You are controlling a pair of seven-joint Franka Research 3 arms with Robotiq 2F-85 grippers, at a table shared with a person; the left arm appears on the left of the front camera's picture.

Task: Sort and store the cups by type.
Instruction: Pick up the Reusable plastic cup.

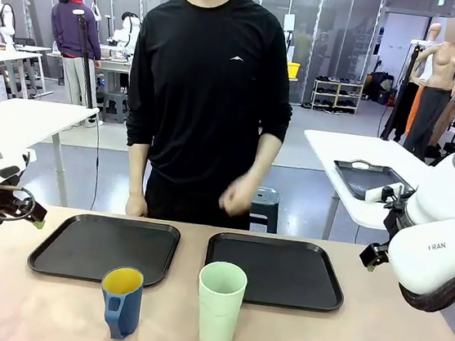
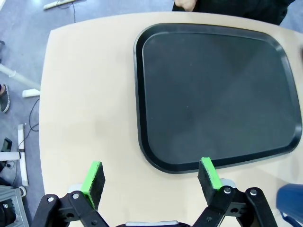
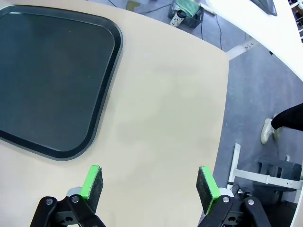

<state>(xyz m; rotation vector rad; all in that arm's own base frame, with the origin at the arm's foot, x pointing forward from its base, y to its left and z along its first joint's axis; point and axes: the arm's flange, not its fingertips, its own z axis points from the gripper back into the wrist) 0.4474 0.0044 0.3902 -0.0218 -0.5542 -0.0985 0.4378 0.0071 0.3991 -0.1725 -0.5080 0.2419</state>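
Note:
Two cups stand near the table's front edge. The dark blue mug (image 1: 121, 300) has a yellow inside and a handle toward me. To its right is the taller pale mint-green tumbler (image 1: 219, 305). My left gripper (image 1: 22, 209) hovers at the table's left edge, open and holding nothing. In the left wrist view that gripper (image 2: 151, 176) hangs over bare table beside the left tray's corner, and a bit of the mug (image 2: 291, 201) shows at lower right. My right gripper (image 1: 372, 254) hovers at the right edge, open and away from both cups. The right wrist view has this gripper (image 3: 149, 183) above bare tabletop.
Two black trays lie side by side behind the cups, the left tray (image 1: 53, 259) and the right tray (image 1: 312, 297), both with nothing on them. A person in black stands at the far edge, one hand (image 1: 239, 196) raised above the trays, the other hand (image 1: 135, 205) by the table edge.

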